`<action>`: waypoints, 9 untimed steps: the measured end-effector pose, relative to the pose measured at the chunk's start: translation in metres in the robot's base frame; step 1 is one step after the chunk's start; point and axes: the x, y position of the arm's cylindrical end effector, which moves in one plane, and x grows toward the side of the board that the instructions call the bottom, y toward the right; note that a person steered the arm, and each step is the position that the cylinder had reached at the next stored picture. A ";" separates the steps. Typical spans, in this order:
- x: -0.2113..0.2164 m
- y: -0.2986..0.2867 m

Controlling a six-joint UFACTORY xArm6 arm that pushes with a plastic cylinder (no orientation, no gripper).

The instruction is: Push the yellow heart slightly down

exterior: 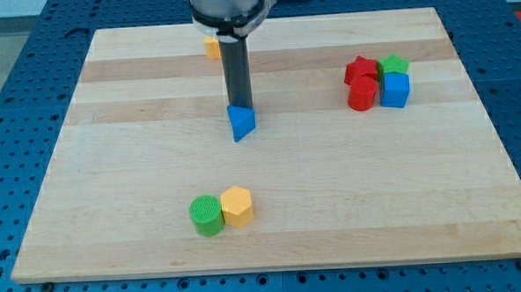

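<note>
One arm comes down from the view's top centre, its dark rod (237, 72) upright; my tip (239, 106) touches the top edge of the blue triangle (241, 122) on the wooden surface (113, 196); this end effector is a bare rod, with nothing to open and holding nothing; a yellow block (211, 48), presumably the heart though its shape is half hidden, lies behind the arm near the surface's top edge, just left of the rod; a green cylinder (206, 215) touches a yellow hexagon (237, 206) low down; red and green stars, a red cylinder and a blue cube cluster at right.

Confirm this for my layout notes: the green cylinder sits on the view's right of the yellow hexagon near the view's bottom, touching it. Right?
Not quite: the camera view shows the green cylinder on the view's left of the yellow hexagon, touching it.
</note>
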 end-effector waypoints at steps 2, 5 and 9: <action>0.079 0.000; 0.057 0.012; -0.196 0.034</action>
